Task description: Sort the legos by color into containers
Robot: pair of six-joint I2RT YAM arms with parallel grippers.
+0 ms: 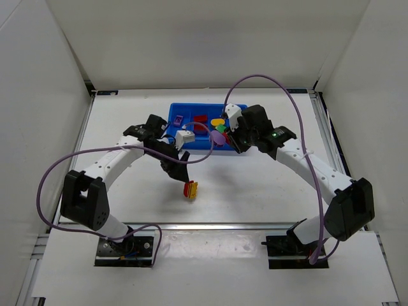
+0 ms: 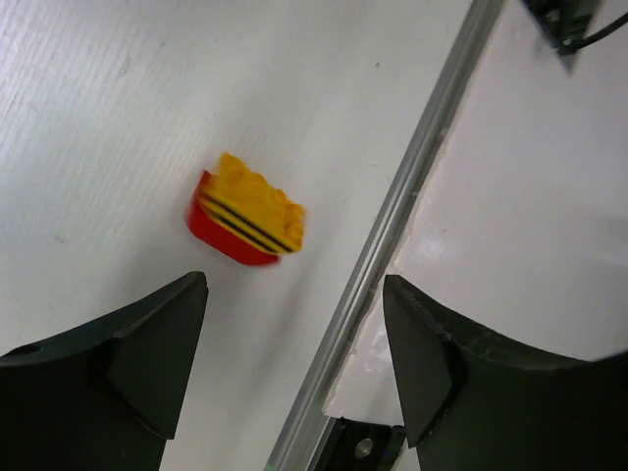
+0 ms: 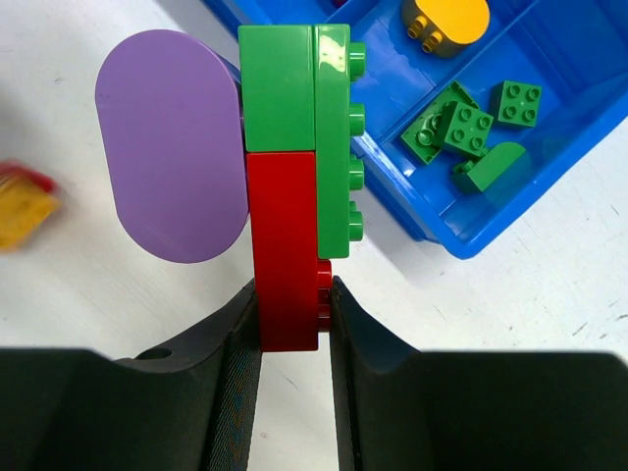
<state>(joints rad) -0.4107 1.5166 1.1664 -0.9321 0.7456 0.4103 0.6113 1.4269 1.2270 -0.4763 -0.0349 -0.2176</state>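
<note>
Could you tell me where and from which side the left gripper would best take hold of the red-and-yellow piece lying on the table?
Probably from straight above. The open left gripper should close on the red-and-yellow piece across its flat sides, spanning the seam so both layers are clamped. Its red end is rounded and its yellow face looks studded, so those would likely slip. It lies alone on the table.

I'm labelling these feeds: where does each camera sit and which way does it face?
Top: above and behind, looking down on the table; left arm and right arm show.
Left wrist: facing down at a red-and-yellow brick stack; open left claw shows.
Right wrist: facing the blue tray; right claw, shut on a brick cluster, shows.
All three share the stack.
</note>
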